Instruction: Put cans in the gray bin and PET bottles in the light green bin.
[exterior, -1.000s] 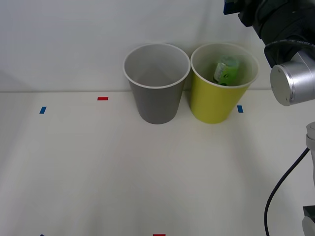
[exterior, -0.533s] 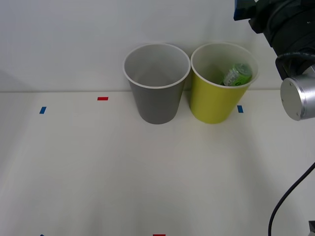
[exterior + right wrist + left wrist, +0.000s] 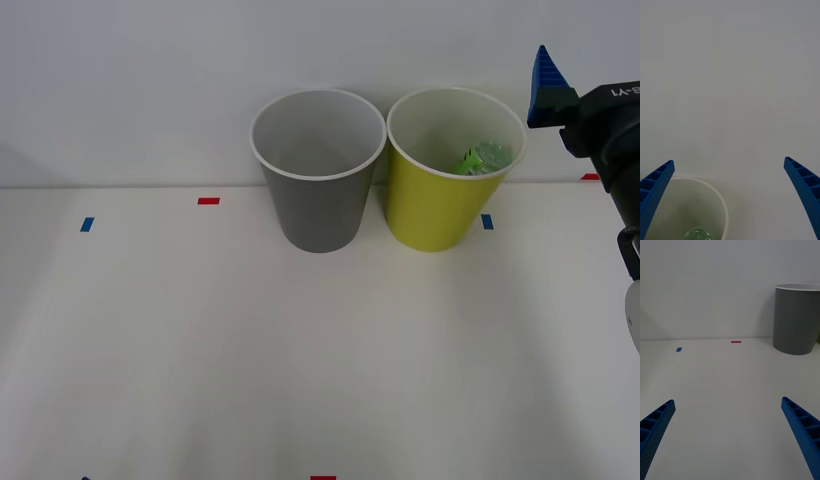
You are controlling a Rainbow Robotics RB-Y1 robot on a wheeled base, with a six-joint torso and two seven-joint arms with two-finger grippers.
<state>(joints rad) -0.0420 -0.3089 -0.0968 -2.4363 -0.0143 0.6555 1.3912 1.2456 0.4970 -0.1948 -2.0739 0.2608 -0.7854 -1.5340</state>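
Finding the PET bottle (image 3: pixel 485 157) lying inside the light green bin (image 3: pixel 430 215), tilted toward its right inner wall, with the green label peeking over the near rim. Noting the gray bin (image 3: pixel 318 210) standing just beside it on the robot's left, rims almost touching.

Placing the right gripper (image 3: pixel 728 161) near the lime bin's right side, well above rim height, with jaws spread wide and gripping nothing. Placing the left gripper (image 3: pixel 728 403) low over the table (image 3: pixel 722 382), well apart from both bins, likewise gaping wide and empty, apparently waiting.

Judging the bottle step as finished, release included. Next, probably calling for drawing the right arm clear without clipping the white rim, then seeking any can meant for the gray bin.

Getting both bins side by side, and the bottle's label, from the front view. Getting from the right wrist view just a curve of white rim and the bottle's pale top. Getting from the left wrist view the gray bin's outer wall from low down, plus a red tape mark (image 3: pixel 736 341) and a blue tape mark (image 3: pixel 679 349).
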